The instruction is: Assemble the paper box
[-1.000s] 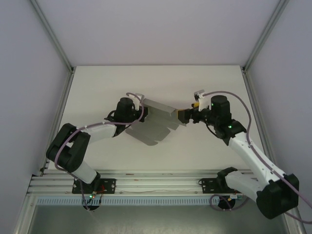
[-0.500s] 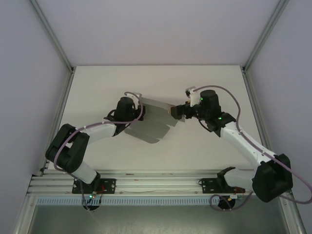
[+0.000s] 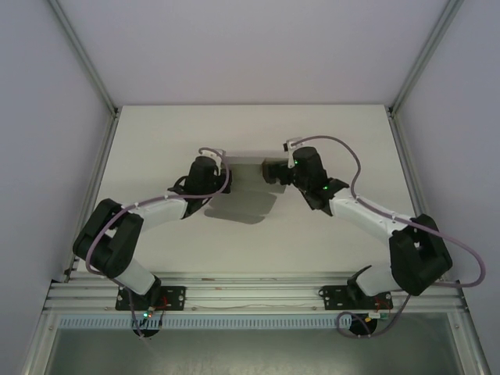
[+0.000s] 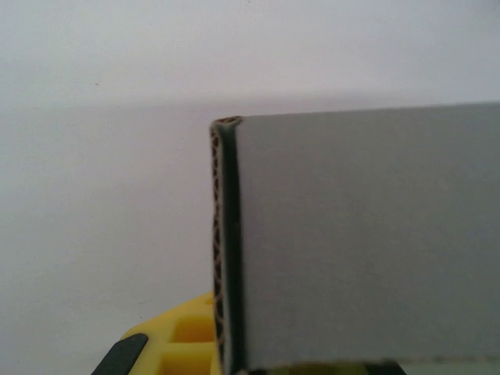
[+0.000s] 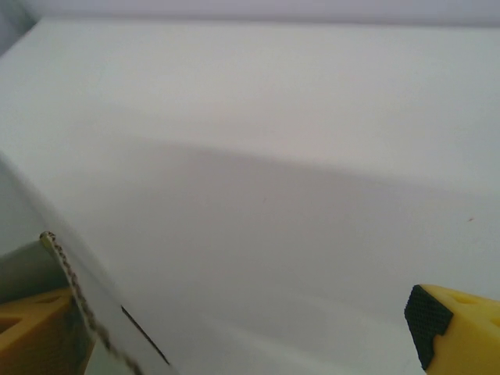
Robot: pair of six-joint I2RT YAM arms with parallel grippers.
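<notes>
Left jaws clamp the paper box (image 3: pixel 248 191) edge; right jaws gape wide around its opposite edge.

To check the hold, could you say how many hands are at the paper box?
2: left hand clamps the paper box; right hand, open, at its other end.

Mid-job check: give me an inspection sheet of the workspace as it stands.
Surface: white table, matte.
Job's things: grey box, partly folded, between the arms.
Clutter: nothing seen.
Grippers: left gripper shut on the box's left end; right gripper open, the box's right edge inside its jaws.
Cables: purple cables loop along both arms, off the box.
Surroundings: white walls, metal frame posts.
</notes>
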